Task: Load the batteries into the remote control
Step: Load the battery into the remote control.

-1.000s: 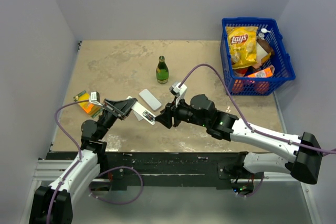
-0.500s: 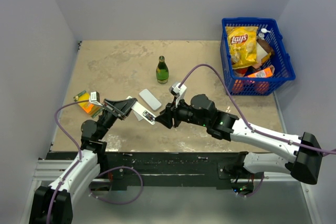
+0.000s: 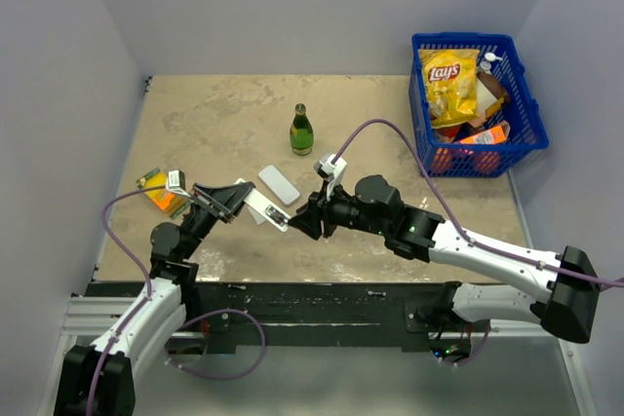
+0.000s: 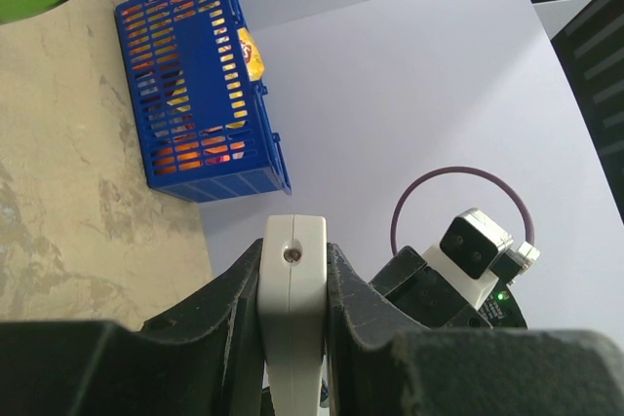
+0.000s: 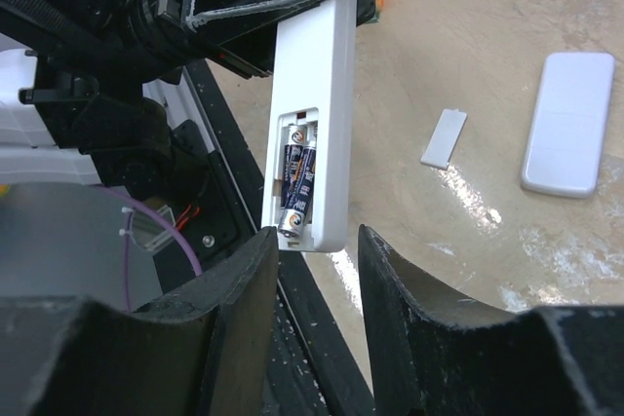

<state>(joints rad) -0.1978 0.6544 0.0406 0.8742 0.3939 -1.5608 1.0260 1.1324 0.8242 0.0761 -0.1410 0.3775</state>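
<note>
White plastic, the remote [image 5: 322,65] ran from the top centre of the right wrist view, clamped in the left gripper [image 4: 292,280]. Both batteries [image 5: 298,182] lay side by side in its open compartment, mid-frame. The right gripper [image 5: 317,241] held nothing, its jaws partly spread at the remote's lower end.

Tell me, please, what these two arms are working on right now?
The left gripper is shut on a white remote control, holding it off the table with its battery compartment open. Two batteries sit side by side in it. The right gripper hovers at that end of the remote, jaws apart, holding nothing. The small battery cover lies on the table beside a flat white bar.
</note>
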